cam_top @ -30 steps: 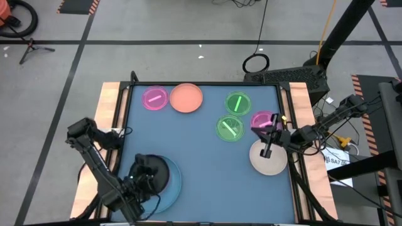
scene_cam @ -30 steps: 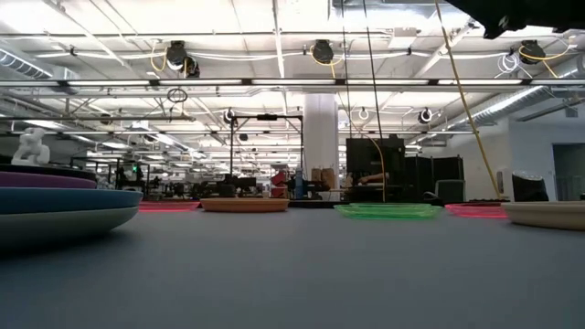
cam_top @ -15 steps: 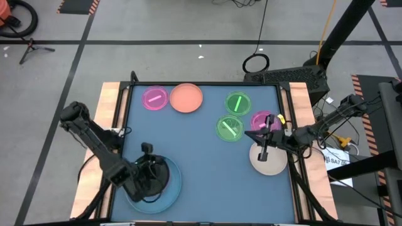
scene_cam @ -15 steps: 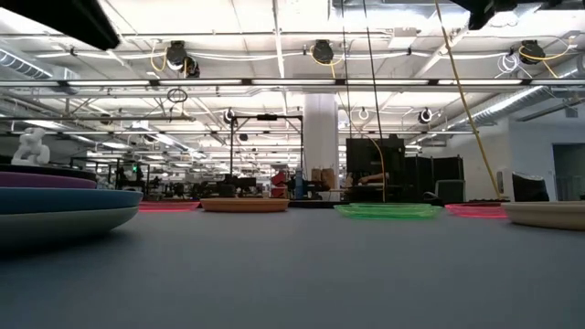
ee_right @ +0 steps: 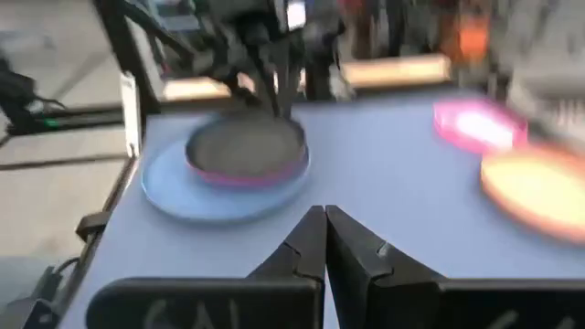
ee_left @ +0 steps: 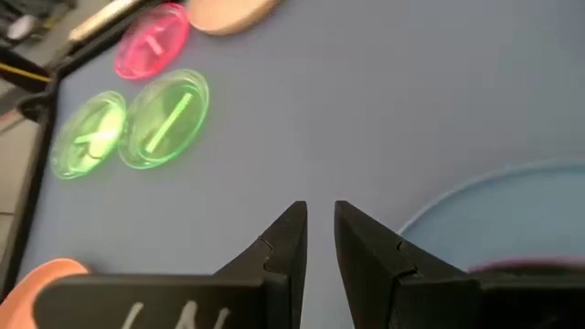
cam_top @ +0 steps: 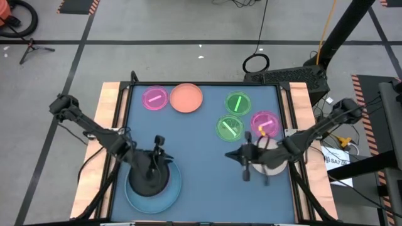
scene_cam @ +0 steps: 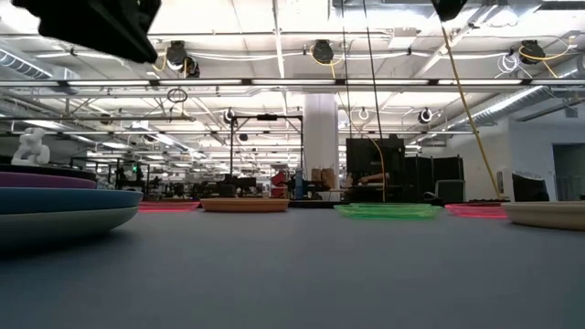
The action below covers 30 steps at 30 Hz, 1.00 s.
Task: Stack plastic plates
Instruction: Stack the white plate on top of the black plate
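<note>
A stack sits at the table's near left: a large light-blue plate [cam_top: 151,196] carrying a purple plate [ee_right: 274,174] and a black plate [cam_top: 149,179] on top. Loose on the blue table lie a pink plate [cam_top: 154,98], an orange plate [cam_top: 186,98], two green plates [cam_top: 237,103] [cam_top: 229,127], another pink plate [cam_top: 264,121] and a beige plate [cam_top: 274,166]. My left gripper [cam_top: 158,145] hovers over the stack's far edge, its fingers a narrow gap apart [ee_left: 320,215]. My right gripper [cam_top: 245,164] is shut [ee_right: 324,224] just left of the beige plate, pointing toward the stack.
Wooden rails [cam_top: 110,125] border the table's left and right sides. The middle of the blue table surface [cam_top: 201,163] lies between the two grippers. In the low view the stack [scene_cam: 55,206] stands at the left, with the orange plate [scene_cam: 245,205] and a green plate [scene_cam: 388,211] farther back.
My left gripper has sunk a little over the stack and moved toward the far edge, its arm swinging out to the left. My right gripper has moved from above the beige and pink plates toward the table's left and near edge, turning to point left. The plates have stayed put.
</note>
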{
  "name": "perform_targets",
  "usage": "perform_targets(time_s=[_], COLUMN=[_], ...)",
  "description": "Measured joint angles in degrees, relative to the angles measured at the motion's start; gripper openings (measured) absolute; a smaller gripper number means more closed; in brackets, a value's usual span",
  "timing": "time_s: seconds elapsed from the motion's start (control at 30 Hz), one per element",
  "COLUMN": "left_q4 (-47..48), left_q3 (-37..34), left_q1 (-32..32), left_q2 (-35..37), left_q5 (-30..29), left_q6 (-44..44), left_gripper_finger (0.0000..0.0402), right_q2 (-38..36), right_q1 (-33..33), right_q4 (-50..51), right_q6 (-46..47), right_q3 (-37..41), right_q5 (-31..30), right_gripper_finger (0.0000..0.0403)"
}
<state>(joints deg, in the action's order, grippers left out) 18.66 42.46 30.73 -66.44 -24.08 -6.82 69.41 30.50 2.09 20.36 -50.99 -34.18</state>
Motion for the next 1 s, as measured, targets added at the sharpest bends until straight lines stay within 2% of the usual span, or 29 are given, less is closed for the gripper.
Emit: perform_targets(time_s=[0.13, 0.2, 0.27, 0.4, 0.47, 0.57, 0.67, 0.77, 0.9, 1.0], left_q4=[-2.50, -3.69, -4.86, -6.80, -5.85, -0.20, 5.68, 8.67, 8.90, 10.73], left_q3=[-2.69, -3.00, -2.92, -1.60, -0.02, 2.77, 6.69, 9.32, 9.50, 9.50], left_q1=[-6.26, -8.85, -10.78, -13.03, -13.84, -14.69, -15.14, -14.85, -13.15, -11.46], left_q2=[4.04, 5.70, 6.94, 8.23, 8.37, 8.38, 8.59, 9.85, 12.38, 14.24], left_q5=[4.22, 6.13, 6.37, 6.16, 5.49, 0.09, -2.10, -2.42, -4.27, -6.20], left_q6=[-3.55, -4.92, -5.12, -2.53, -1.52, 5.55, 9.59, 12.99, 13.08, 14.00], left_gripper_finger=[0.0067, 0.0067, 0.0067, 0.0067, 0.0067, 0.0067, 0.0067, 0.0067, 0.0067, 0.0067], right_q2=[5.91, 8.33, 10.21, 12.97, 14.20, 16.20, 17.87, 18.81, 19.67, 20.91], right_q1=[0.00, -0.03, -0.13, -0.11, -0.07, -0.11, -0.14, -0.83, -1.38, -1.91], right_q4=[21.10, 31.21, 38.82, 52.00, 58.21, 66.65, 69.34, 69.11, 68.37, 67.32], right_q6=[18.41, 27.65, 36.97, 51.90, 57.90, 64.29, 67.02, 67.32, 68.53, 69.68], right_q3=[-10.84, -15.07, -17.81, -19.03, -19.03, -19.01, -19.01, -18.99, -17.98, -16.13], right_q5=[2.19, 6.26, 12.78, 26.25, 29.33, 30.67, 31.65, 32.84, 27.18, 26.65], right_gripper_finger=[0.0000, 0.0000, 0.0000, 0.0000, 0.0000, 0.0001, 0.0012, 0.0040, 0.0088, 0.0117])
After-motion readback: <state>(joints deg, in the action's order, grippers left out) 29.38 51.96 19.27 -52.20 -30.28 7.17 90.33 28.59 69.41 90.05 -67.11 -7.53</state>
